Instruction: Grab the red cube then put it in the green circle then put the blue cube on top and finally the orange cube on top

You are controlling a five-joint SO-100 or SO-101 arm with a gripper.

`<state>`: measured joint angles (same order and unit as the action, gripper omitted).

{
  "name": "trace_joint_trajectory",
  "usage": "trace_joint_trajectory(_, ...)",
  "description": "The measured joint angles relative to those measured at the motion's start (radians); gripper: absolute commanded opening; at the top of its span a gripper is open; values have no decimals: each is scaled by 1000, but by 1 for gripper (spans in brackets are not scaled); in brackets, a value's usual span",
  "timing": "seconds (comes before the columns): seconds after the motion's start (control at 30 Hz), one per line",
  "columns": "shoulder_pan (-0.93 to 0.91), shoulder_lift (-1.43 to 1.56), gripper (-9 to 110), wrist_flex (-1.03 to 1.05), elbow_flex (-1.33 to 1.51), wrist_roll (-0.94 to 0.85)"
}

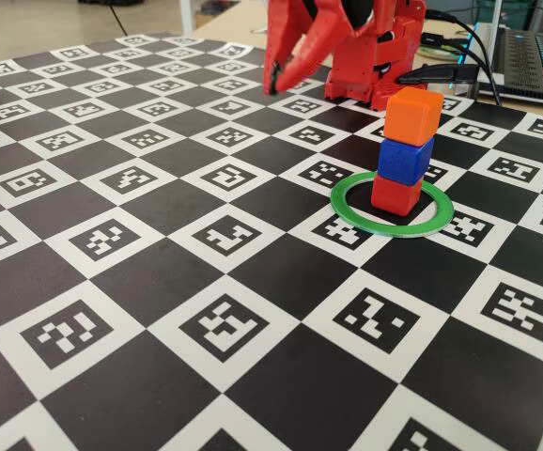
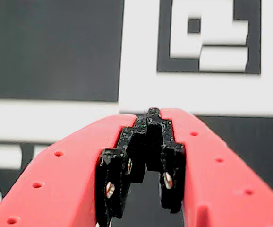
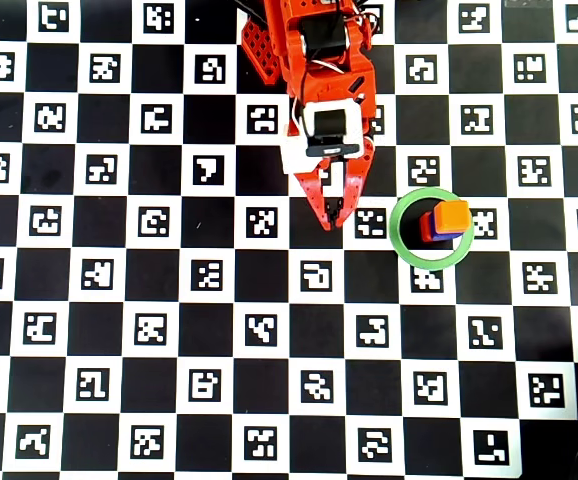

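**Stack is up, and your tool is off it and empty**

Your gripper (image 3: 331, 218) is pinched narrow with nothing between the fingers; the wrist view shows only the checkered board (image 2: 51, 47) beyond its tips. In the overhead view the stack sits beside it, near but apart: red cube (image 1: 396, 194) inside the green circle (image 1: 347, 209), blue cube (image 1: 404, 159) on it, orange cube (image 1: 413, 114) on top. The cubes sit slightly askew, so I'd judge the gap sensible: it keeps you from nudging them.

I stand on a black-and-white checkered board (image 1: 159, 282) with a coded marker in each white square. Beyond its far edge, a laptop (image 1: 535, 56) and cables (image 1: 459, 70) sit on a pale wooden table (image 1: 239, 19).
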<state>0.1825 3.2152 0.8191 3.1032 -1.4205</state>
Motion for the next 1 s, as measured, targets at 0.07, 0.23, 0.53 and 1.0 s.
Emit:
trace_joint_trajectory(0.07,0,44,-6,52,8,0)
trace_joint_trajectory(0.23,-17,94,-6,141,21,-12)
trace_joint_trajectory(0.53,-28,94,-6,302,26,-34)
trace_joint_trajectory(1.0,-44,94,-6,445,25,-130)
